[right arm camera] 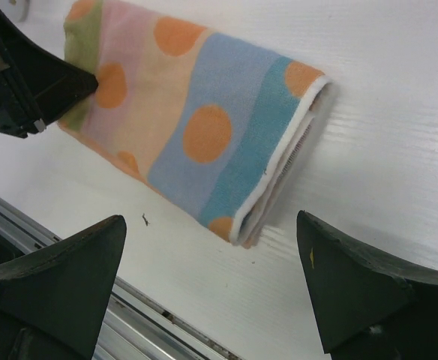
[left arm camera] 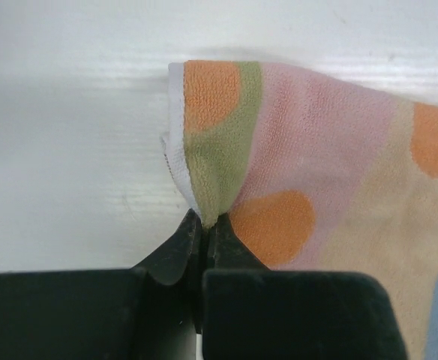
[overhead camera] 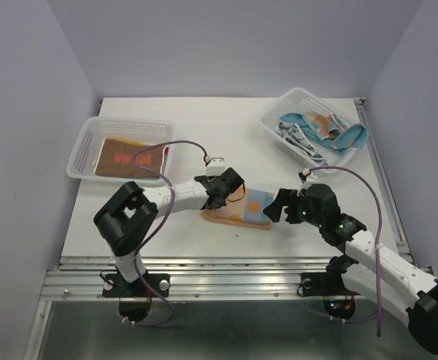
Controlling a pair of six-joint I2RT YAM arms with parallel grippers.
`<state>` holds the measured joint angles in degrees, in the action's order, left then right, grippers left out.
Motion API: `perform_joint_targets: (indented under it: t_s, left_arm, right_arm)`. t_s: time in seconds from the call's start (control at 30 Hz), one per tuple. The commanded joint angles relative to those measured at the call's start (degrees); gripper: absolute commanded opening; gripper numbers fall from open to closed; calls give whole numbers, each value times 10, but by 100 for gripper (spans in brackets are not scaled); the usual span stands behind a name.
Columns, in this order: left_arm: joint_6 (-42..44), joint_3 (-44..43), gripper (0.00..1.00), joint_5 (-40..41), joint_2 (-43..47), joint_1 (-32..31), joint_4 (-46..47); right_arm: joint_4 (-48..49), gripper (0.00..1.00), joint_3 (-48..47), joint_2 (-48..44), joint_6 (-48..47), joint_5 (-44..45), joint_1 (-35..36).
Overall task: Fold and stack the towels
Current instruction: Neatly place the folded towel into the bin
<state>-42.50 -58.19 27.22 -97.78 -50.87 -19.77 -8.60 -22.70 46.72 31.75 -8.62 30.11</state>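
A folded pastel towel (overhead camera: 243, 208) with orange dots lies on the table between the two arms. My left gripper (left arm camera: 204, 220) is shut on the green and white corner of that towel (left arm camera: 324, 150), which puckers up between the jaws. In the top view the left gripper (overhead camera: 230, 191) sits over the towel's left end. My right gripper (right arm camera: 211, 217) hangs open just off the towel's (right arm camera: 204, 127) right end, touching nothing. An orange-red and brown towel (overhead camera: 129, 157) lies flat in the left basket. Blue-white patterned towels (overhead camera: 316, 131) are bunched in the right basket.
The white perforated left basket (overhead camera: 84, 142) stands at the table's left edge. The right basket (overhead camera: 279, 109) stands at the back right. A metal rail (overhead camera: 226, 281) runs along the near edge. The left gripper's black body (right arm camera: 24, 82) shows in the right wrist view.
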Motion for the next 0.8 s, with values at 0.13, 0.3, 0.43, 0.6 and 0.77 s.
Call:
perform_joint_targets:
  t_s: [0.13,0.3,0.43,0.6,0.77]
  left_arm:
    - [55,-160,0,318,-80,2,-193]
    - [263,-167,0,365,-71,16,-87]
    - [355,-165,0,343,-36,60,-25]
    - [444,-144,0,264,37,139,47]
    - [543,-124,0,206,94,200,95]
  right_arm:
    - [5,100,-3,-19,-10,14,5]
    - [16,100,2,-14,-14,7,5]
    - [10,100,-1,-5,-16,15,5]
    - [10,100,0,-6,-18,19,4]
    - [11,100,-1,-2,-18,23,4]
